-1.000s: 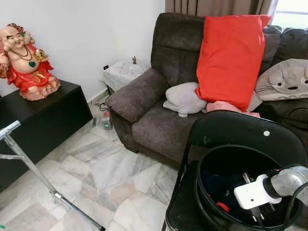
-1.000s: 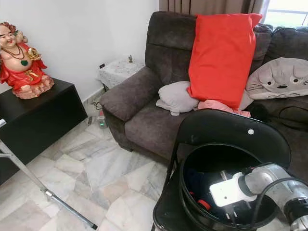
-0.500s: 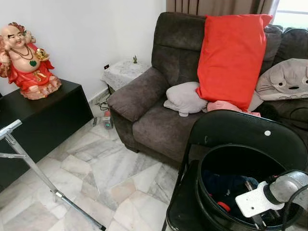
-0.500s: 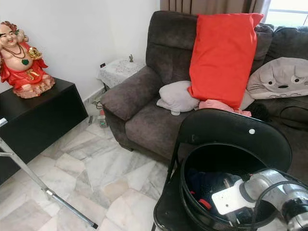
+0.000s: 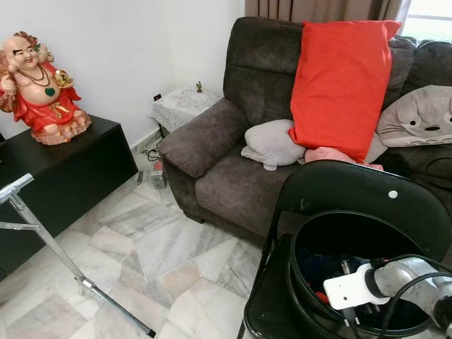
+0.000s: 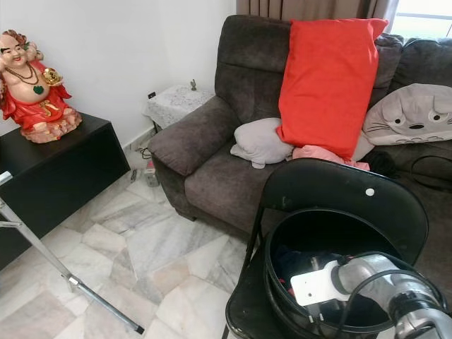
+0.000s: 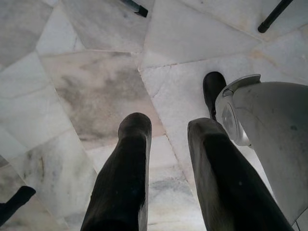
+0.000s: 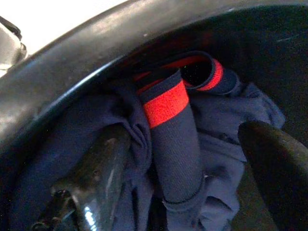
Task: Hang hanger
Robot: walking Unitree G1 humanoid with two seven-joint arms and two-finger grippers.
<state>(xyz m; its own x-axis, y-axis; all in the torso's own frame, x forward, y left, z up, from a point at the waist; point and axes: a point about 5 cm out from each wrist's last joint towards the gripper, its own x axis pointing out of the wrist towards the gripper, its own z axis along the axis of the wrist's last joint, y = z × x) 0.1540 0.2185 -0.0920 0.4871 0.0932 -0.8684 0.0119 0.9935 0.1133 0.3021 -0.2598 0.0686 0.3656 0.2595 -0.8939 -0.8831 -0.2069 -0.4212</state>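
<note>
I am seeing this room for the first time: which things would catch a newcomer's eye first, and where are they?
The big bright red cushion leaning upright on the dark brown sofa stands out first, then the red-robed laughing figurine on the black cabinet at the left. Close by, the right gripper reaches into a round black bucket on a black chair, its open fingers around navy cloth with a red band.

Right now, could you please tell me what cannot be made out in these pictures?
- Hanger: not identifiable; the round black plastic bucket shows navy cloth with red bands.
- Bucket's bottom: hidden by the cloth and the right gripper.
- Black folding chair: legs cut off by the frame edge.
</note>
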